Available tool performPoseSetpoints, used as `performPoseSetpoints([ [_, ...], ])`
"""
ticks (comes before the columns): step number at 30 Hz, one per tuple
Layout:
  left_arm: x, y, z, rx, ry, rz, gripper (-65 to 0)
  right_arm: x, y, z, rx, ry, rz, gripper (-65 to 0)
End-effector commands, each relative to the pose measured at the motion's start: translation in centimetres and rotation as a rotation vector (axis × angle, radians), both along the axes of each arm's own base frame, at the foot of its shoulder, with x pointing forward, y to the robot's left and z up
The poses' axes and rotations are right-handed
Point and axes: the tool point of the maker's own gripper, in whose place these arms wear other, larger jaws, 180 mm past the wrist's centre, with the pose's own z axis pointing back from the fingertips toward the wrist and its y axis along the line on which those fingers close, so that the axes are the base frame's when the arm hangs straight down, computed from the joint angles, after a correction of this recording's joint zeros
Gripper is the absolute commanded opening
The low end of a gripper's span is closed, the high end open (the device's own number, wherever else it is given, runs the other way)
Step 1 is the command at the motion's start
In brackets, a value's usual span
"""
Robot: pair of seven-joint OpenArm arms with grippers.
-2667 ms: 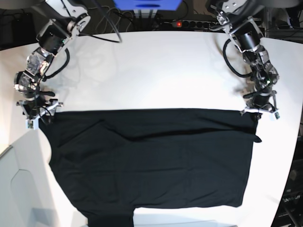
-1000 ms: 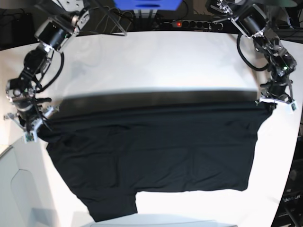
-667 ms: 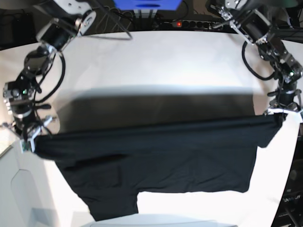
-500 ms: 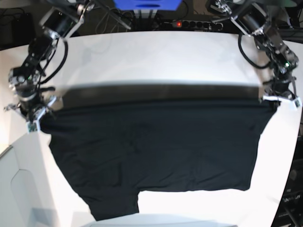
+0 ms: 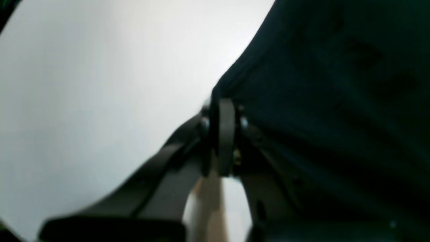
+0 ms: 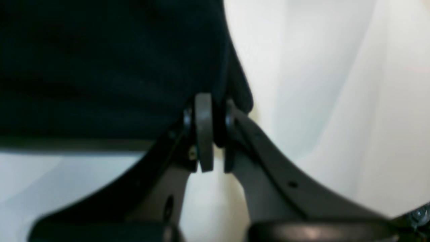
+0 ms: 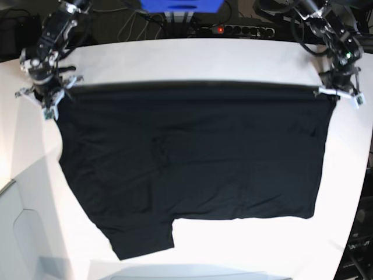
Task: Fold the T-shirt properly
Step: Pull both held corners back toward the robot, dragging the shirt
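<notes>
Base view: T-shirt [image 7: 192, 169] spread plain black side up over white worktop [image 7: 192, 58].
Its top edge is pulled straight near the worktop's far edge, with one sleeve reaching toward the near edge. Left gripper [image 7: 337, 93] is clamped on the cloth corner by the right edge; right gripper [image 7: 51, 99] is clamped on the corner by the left edge. Both wrist views show jaws pinched on black fabric.

Both wrist views are blurred, and each crops the T-shirt [image 7: 192, 169] to a dark corner.
</notes>
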Motion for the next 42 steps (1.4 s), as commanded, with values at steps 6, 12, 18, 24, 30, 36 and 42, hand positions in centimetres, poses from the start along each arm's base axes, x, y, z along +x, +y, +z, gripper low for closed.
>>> performPoseSetpoints([
  [6, -2.4, 0.3, -0.1, 0.029, 0.029, 0.008, -64.9, -3.1, -0.2, 0.2, 0.029, -0.064, -0.027, -65.0],
  [12, -5.4, 0.0, -1.3, 0.023, 0.097, 0.009, -64.9, -5.9, -2.0, -0.1, 0.045, -0.059, -0.120, -65.0],
  [18, -7.8, -0.8, -0.8, 0.050, 0.137, -0.012, -64.9, -7.2, -3.4, 0.1, 0.028, -0.059, -0.187, -65.0],
  [24, -9.5, -0.6, 0.5, 0.084, 0.144, 0.003, -64.9, -7.6, -3.1, -0.1, 0.034, -0.053, -0.193, -65.0],
  [30, -10.6, 0.7, 1.0, 0.096, 0.141, 0.063, -64.9, -8.2, -2.9, -0.4, 0.038, -0.038, -0.188, -65.0],
  [36, -10.3, 0.5, 1.0, 0.093, 0.138, 0.053, -64.4, -8.3, -2.9, -0.4, 0.037, -0.034, -0.189, -65.0],
  [42, -9.2, -1.9, 1.0, 0.079, 0.131, -0.148, -53.0, -8.3, -2.9, -0.4, 0.035, -0.034, -0.188, -47.5],
])
